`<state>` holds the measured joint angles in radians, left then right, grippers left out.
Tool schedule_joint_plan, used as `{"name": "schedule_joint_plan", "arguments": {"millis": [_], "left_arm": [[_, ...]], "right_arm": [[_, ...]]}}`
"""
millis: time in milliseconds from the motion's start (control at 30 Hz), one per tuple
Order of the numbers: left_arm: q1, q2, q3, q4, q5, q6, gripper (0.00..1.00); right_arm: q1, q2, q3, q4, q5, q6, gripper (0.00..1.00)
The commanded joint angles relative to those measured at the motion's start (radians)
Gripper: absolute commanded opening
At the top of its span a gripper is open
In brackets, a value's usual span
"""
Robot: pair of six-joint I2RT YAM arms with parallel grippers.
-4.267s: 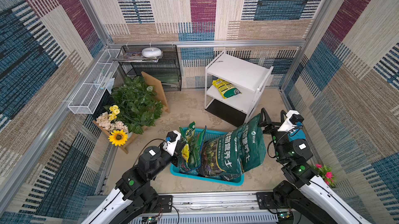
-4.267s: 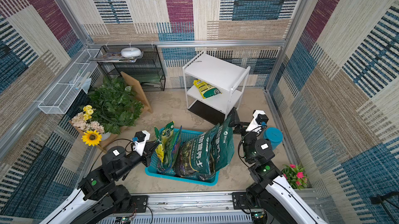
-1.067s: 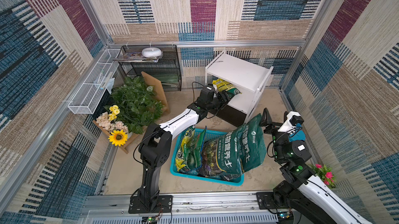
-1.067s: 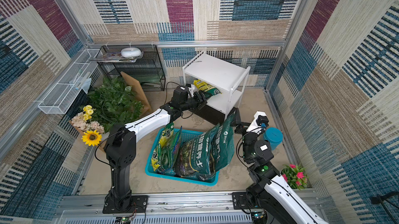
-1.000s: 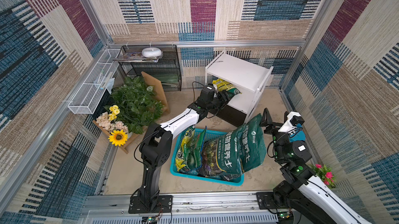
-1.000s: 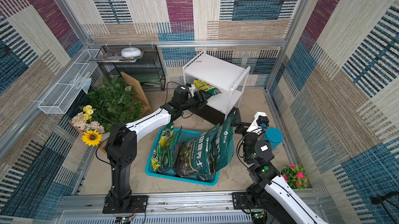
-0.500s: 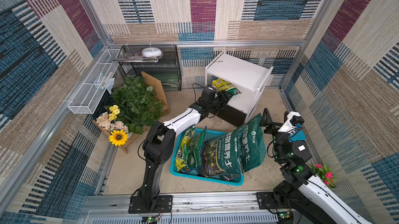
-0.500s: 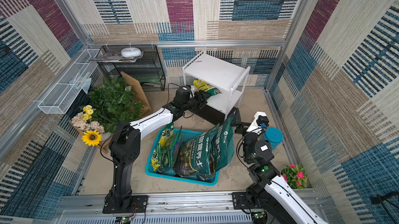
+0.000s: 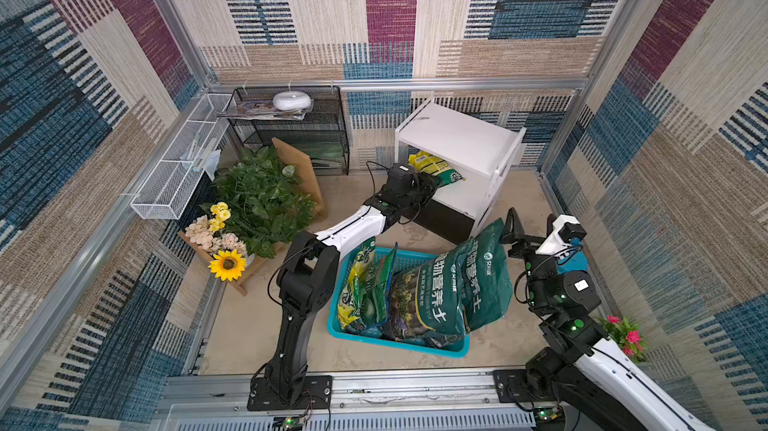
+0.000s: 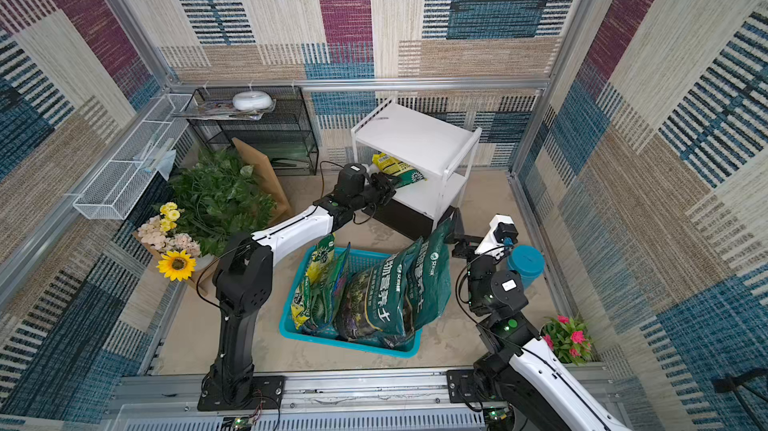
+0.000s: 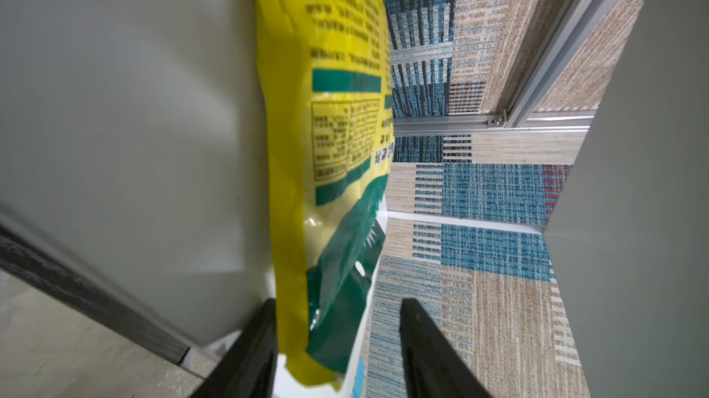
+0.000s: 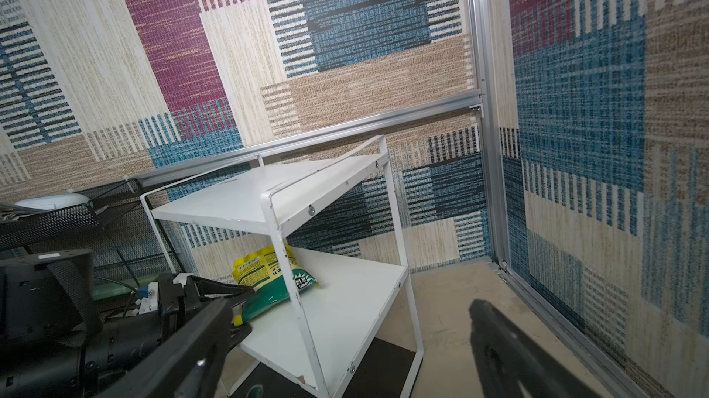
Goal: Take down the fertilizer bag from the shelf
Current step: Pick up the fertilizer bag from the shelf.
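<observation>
The fertilizer bag [image 9: 434, 165] [image 10: 397, 169], yellow with a green end, lies on the lower board of the white shelf [image 9: 457, 134] [image 10: 415, 134] near its front edge. My left arm is stretched out to it. The left gripper [image 9: 427, 187] [image 10: 386, 190] [image 11: 337, 338] straddles the bag's [image 11: 333, 146] green end. One finger touches the bag and a gap shows beside the other. The right wrist view shows the bag [image 12: 268, 273], the shelf [image 12: 249, 200] and the left gripper [image 12: 234, 311]. My right gripper [image 9: 513, 233] [image 10: 457, 233] [image 12: 345, 338] hangs wide open and empty, right of the shelf.
A teal basket [image 9: 399, 341] with several large soil bags stands between the arms. Green plants and flowers [image 9: 262, 200], a black wire-mesh rack [image 9: 299, 130] and a white wire basket [image 9: 178, 175] fill the left. A blue cup [image 10: 525, 262] and pink flowers [image 9: 623, 333] sit at the right.
The left arm has gone from folded by the basket to stretched at the shelf. In the last second its jaws narrowed around the bag's end. The right arm has not moved.
</observation>
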<state>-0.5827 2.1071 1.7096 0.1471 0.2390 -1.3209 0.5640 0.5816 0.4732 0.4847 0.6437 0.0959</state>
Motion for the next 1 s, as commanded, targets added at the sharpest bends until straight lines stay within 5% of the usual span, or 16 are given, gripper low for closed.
{"name": "schedule_joint_plan", "arguments": {"millis": [0,200,567,967], "left_arm": [[0.004,0.013,0.008,-0.062,-0.027,0.008,0.4],[0.007,0.04,0.037,-0.084,-0.016,0.006,0.0],[0.007,-0.133,-0.028,-0.137,-0.052,0.147,0.0],[-0.004,-0.507,-0.161,-0.348,-0.076,0.517,0.0]], "right_arm": [[-0.001,-0.001,-0.004,0.014,-0.005,0.004,0.99],[0.0,-0.003,-0.004,0.012,-0.009,0.005,0.99],[-0.001,-0.006,-0.005,0.012,-0.014,0.006,0.99],[0.0,-0.008,-0.004,0.009,-0.021,0.011,0.99]]}}
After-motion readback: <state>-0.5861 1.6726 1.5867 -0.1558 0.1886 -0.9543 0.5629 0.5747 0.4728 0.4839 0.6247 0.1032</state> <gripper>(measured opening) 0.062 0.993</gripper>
